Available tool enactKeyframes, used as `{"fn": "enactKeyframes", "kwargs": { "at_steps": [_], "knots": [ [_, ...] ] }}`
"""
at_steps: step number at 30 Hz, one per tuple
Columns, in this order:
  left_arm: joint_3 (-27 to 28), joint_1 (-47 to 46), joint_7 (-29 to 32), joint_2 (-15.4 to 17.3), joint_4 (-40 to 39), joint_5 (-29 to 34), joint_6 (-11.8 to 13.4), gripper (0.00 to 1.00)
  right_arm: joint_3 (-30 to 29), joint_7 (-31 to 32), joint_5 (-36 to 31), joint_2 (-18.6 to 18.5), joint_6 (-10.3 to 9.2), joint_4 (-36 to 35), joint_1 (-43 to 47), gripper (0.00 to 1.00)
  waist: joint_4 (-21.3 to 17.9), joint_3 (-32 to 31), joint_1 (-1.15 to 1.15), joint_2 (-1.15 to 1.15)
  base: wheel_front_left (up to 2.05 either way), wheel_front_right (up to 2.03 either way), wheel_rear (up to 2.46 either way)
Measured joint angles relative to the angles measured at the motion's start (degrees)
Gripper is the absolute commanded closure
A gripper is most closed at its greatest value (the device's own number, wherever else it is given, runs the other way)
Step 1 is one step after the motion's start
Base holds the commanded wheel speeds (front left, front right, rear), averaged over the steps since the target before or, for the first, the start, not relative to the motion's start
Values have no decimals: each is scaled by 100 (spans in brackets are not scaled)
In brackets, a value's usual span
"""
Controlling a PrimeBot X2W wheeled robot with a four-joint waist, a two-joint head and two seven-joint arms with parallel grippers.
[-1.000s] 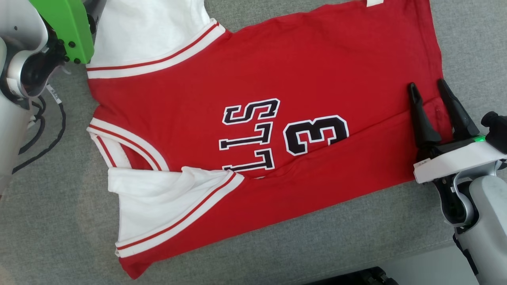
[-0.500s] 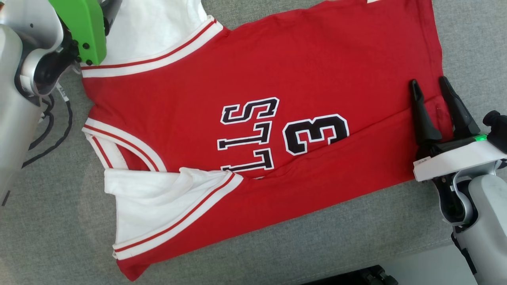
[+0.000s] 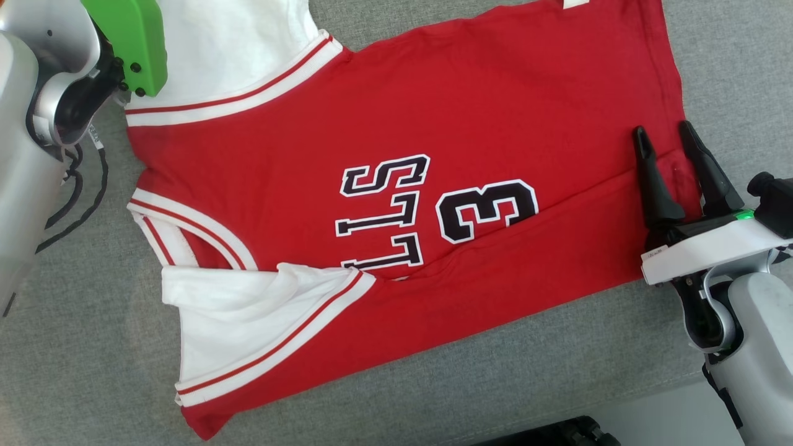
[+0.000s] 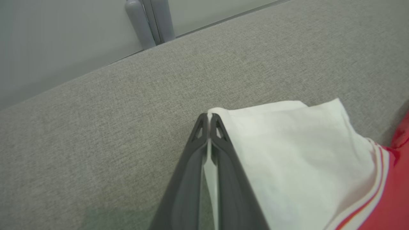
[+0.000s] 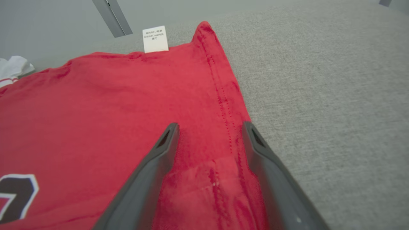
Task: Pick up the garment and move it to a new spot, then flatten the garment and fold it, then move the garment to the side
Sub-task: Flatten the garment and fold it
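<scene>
lgt: bright, even | shdws: soft, faint | focus: sharp | wrist views: wide-angle bend

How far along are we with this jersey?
Done: jersey lies spread on the grey surface, its near side apparently folded over. In hand: left pincer shut on the white sleeve; right pincer open over the hem. Left: finish folding, move aside.
</scene>
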Motion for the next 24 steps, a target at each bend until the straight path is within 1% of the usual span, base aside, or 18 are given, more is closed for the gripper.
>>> {"fn": "enactKeyframes", "kwargs": {
  "at_steps": [4, 7, 10, 14, 18, 21, 24],
  "knots": [
    [29, -13, -120, -3, 14, -42, -46, 100, 31, 5, 67, -60, 0, 44, -20, 0, 30, -88, 0, 0, 0, 0, 0],
    [58, -30, -185, -4, 5, -76, -59, 100, 102, 8, 115, -140, 0, 124, -215, 0, 57, -165, 0, 0, 0, 0, 0],
    [69, -36, -183, -5, -47, -112, -87, 100, 156, 244, 125, -238, 0, 233, -572, 0, 87, -239, 0, 0, 0, 0, 0],
    [65, -41, -160, -15, -187, -154, -100, 100, 188, 879, -13, -294, 0, 461, -1228, 0, 149, -310, -1, 0, 0, 0, 0],
    [40, -53, -105, -16, -342, -167, -98, 100, 205, 1703, -255, -283, 0, 780, -1897, 0, 238, -331, -1, 0, 0, 0, 0],
    [9, -54, -74, -22, -471, -168, -91, 100, 103, 2337, -487, -267, 0, 1074, -2250, 0, 310, -327, -1, 0, 0, 0, 0],
    [4, -54, -56, -8, -560, -174, -71, 100, -30, 2832, -739, -214, 0, 1259, -2505, 0, 366, -310, -1, 0, 0, 0, 0]
  ]
}}
